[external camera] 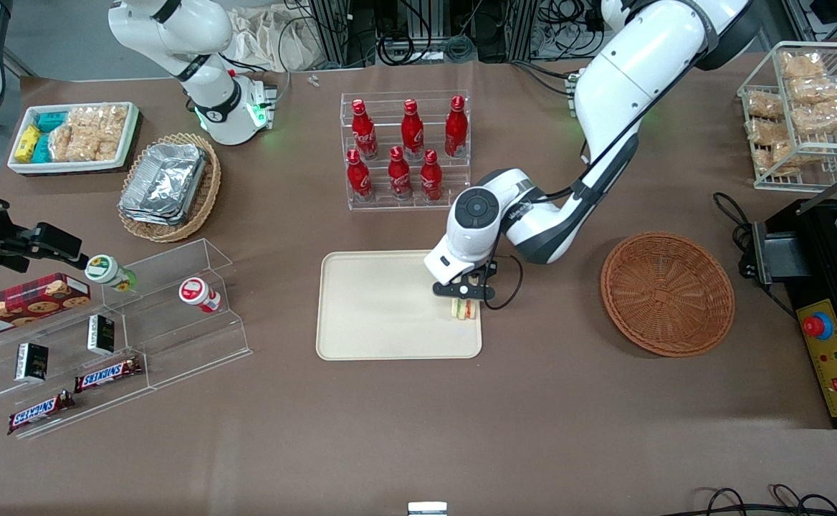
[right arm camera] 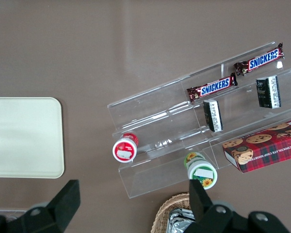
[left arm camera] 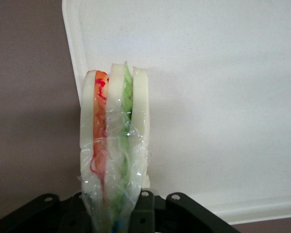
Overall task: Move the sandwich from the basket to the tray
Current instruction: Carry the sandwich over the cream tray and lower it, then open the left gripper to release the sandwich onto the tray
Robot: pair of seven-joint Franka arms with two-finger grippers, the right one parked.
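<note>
My left gripper (external camera: 465, 292) is shut on the sandwich (external camera: 464, 309), a wedge of white bread with orange-red and green layers in clear film. It holds the sandwich over the edge of the cream-beige tray (external camera: 383, 308) that lies toward the working arm's end. In the left wrist view the sandwich (left arm camera: 114, 145) stands on edge between the black fingers (left arm camera: 143, 213) of the gripper (left arm camera: 111, 221), with the tray (left arm camera: 208, 97) under it. I cannot tell whether the sandwich touches the tray. The round reddish-brown basket (external camera: 667, 292) is empty, toward the working arm's end of the table.
A clear rack of red bottles (external camera: 405, 150) stands farther from the front camera than the tray. A stepped clear shelf with snacks (external camera: 103, 337), an oval basket of foil trays (external camera: 169, 185) and a white snack tray (external camera: 73, 136) lie toward the parked arm's end. A black control box (external camera: 834, 315) is beside the basket.
</note>
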